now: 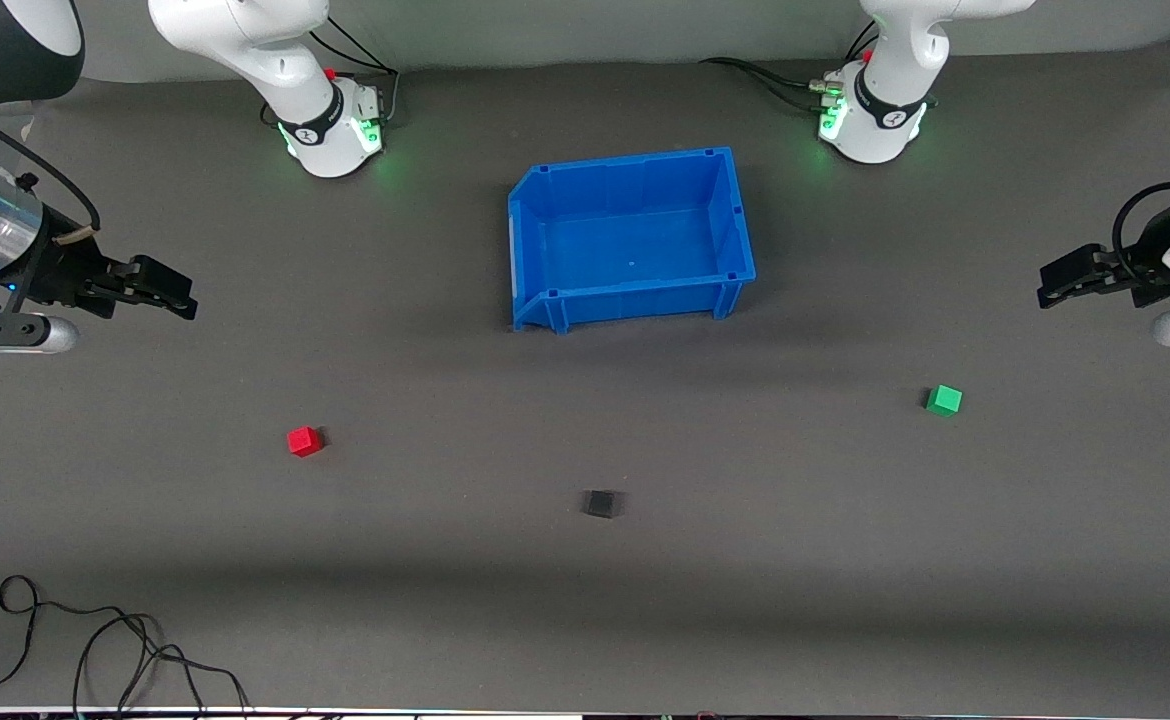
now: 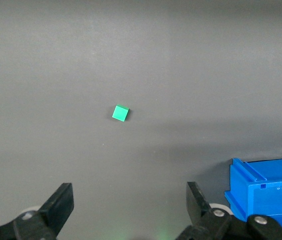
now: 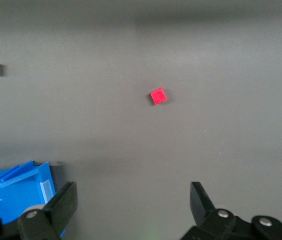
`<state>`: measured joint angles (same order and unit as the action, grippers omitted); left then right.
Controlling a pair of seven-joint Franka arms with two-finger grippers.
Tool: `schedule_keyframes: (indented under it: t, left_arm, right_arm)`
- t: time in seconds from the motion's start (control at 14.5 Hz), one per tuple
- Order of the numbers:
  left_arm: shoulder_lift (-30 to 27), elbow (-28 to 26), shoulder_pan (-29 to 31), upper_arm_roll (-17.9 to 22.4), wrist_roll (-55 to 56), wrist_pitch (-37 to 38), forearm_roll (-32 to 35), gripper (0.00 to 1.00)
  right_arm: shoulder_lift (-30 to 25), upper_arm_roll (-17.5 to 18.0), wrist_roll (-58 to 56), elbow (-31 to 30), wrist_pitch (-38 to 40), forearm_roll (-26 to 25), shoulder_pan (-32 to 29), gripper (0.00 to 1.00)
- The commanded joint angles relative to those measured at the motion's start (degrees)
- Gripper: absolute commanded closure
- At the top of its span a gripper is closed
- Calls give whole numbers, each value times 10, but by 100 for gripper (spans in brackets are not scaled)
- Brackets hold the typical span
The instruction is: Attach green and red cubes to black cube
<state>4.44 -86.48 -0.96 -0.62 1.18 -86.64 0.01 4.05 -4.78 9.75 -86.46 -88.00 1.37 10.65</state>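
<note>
Grey worktop [image 1: 585, 620] carries the red cube [image 1: 304, 441] lower left, black cube [image 1: 600, 503] lower centre, green cube [image 1: 943, 400] right. Left gripper [image 2: 130, 200] and right gripper [image 3: 133, 200] hover, fingers wide, empty. Nothing attached; next likely a grasp.

Even overhead light, soft shadows beside the blue bin [image 1: 633, 235], green base LEDs glowing on the surface [image 1: 585, 600].
</note>
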Motion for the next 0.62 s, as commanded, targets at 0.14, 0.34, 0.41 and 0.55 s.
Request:
schedule_keyframes:
  t: [0.14,0.34,0.41,0.55]
  left_arm:
    - [1,11,-3,0,-4,2,10,0]
    - [1,11,-3,0,-4,2,10,0]
    - [1,11,-3,0,-4,2,10,0]
    - [1,11,0,0,1,3,10,0]
  right_arm:
    - [3,-1,-13,8,-1,-4,-4,0]
    - [3,-1,-8,-20,-4,-5,-4,0]
    - [3,-1,-7,-40,-25,-2,-3,0]
    - [2,-1,-6,-94,-111,-3,-2,0]
